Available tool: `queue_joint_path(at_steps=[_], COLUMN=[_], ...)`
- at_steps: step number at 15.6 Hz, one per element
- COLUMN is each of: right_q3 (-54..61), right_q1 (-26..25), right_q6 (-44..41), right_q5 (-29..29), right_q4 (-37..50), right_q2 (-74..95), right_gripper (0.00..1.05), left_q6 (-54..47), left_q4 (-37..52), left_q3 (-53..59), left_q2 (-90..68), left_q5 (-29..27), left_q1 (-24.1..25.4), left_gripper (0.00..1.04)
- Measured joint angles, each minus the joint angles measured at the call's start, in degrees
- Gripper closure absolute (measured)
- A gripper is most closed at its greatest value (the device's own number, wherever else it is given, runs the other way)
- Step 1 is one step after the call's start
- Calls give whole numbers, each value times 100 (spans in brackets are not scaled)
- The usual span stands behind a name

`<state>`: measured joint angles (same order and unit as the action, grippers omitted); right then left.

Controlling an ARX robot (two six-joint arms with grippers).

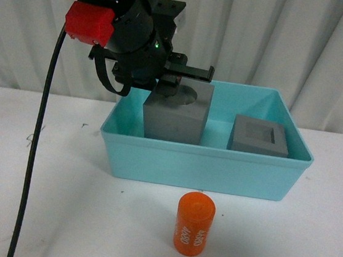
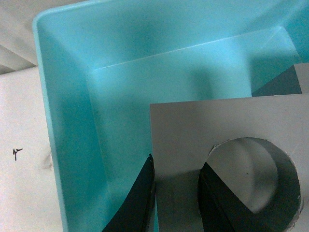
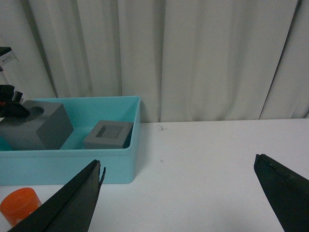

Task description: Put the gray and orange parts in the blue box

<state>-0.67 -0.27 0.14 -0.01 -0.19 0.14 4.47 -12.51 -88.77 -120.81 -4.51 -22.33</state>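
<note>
Orange cylinder [image 1: 194, 224] upright on tabletop [image 1: 57, 202], near front wall of blue box [image 1: 204, 166]. Your left tool [image 2: 177, 163] clamps wall of gray round-recess cube [image 1: 175, 120], in box's left part. Gray square-recess cube [image 1: 259, 136] sits in right part. Your right tool [image 3: 178, 162] gapes wide above tabletop.

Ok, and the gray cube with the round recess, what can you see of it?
The gray cube with the round recess is matte, plastic-looking and sharp-edged, with a circular hole in its top face. It stands upright in the left half of the blue box, apart from the other gray cube. The left hand pinches one wall, one finger outside, one in the recess. The box wall hides its base, so floor contact is unclear.
</note>
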Motion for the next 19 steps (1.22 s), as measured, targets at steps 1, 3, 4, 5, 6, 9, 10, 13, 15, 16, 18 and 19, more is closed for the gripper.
queue_joint_path(at_steps=[1, 3, 4, 5, 6, 9, 10, 13, 15, 16, 18, 19], right_q3=[0, 0, 0, 0, 0, 0, 0, 0, 0, 0, 0, 0], right_q1=[0, 0, 0, 0, 0, 0, 0, 0, 0, 0, 0, 0], right_q6=[0, 0, 0, 0, 0, 0, 0, 0, 0, 0, 0, 0], right_q5=[0, 0, 0, 0, 0, 0, 0, 0, 0, 0, 0, 0], right_q4=[0, 0, 0, 0, 0, 0, 0, 0, 0, 0, 0, 0], right_q2=[0, 0, 0, 0, 0, 0, 0, 0, 0, 0, 0, 0], right_gripper=[6, 6, 6, 6, 6, 6, 6, 6, 6, 6, 6, 6], left_q6=[-37, -116, -175, -179, -186, -188, -186, -142, -35, 66, 140, 133], left_q4=[0, -57, -120, -229, -356, -422, -393, -369, -227, -81, 654, 938], left_q3=[26, 107, 116, 116, 116, 96, 50, 28, 46, 136, 702, 1016], left_q2=[0, 0, 0, 0, 0, 0, 0, 44, 221, 485, 1303, 1705], left_q5=[0, -55, -140, -129, -66, 46, 57, 114, 269, 363, 623, 737], left_q1=[26, 245, 358, 391, 389, 356, 365, 448, 535, 590, 684, 713], left_gripper=[85, 85, 85, 85, 85, 67, 54, 33, 17, 6, 7, 7])
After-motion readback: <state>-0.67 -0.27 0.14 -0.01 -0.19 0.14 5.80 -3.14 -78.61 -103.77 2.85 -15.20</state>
